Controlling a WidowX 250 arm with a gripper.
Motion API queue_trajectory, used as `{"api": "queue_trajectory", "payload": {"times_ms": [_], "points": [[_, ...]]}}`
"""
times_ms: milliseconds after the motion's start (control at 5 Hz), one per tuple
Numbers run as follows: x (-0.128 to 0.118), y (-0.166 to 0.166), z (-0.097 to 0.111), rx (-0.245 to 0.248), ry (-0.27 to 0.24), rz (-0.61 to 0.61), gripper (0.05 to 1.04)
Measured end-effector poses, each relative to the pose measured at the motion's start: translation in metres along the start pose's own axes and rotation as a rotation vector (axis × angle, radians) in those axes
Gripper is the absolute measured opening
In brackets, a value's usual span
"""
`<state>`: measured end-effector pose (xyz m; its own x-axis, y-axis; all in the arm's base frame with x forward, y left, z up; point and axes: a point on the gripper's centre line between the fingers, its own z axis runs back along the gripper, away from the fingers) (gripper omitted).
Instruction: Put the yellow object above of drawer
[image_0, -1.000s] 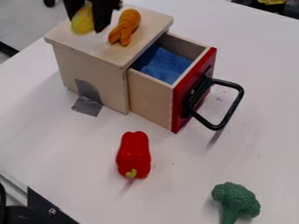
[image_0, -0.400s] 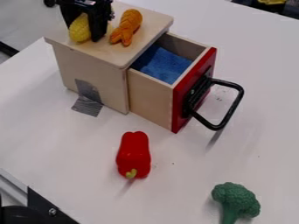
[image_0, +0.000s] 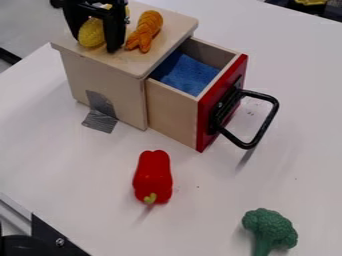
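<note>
Fingers (image_0: 116, 36) spread wide, seemingly gripping nothing, I have the yellow object (image_0: 91, 34) lying between them atop the drawer box (image_0: 103, 77), its long axis slanting behind the drawer-side finger, so I'd lift straight up.

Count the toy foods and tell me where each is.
4: a yellow one and an orange one on the wooden box, a red pepper on the table, green broccoli at lower right. The drawer may hide more.
</note>
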<state>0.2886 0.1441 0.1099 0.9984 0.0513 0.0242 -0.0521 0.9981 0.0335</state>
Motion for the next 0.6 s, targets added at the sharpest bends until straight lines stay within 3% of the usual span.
{"api": "queue_trajectory", "payload": {"times_ms": [600], "points": [[0.0,-0.002,0.057,0.039,-0.057,-0.018,1.001]]}}
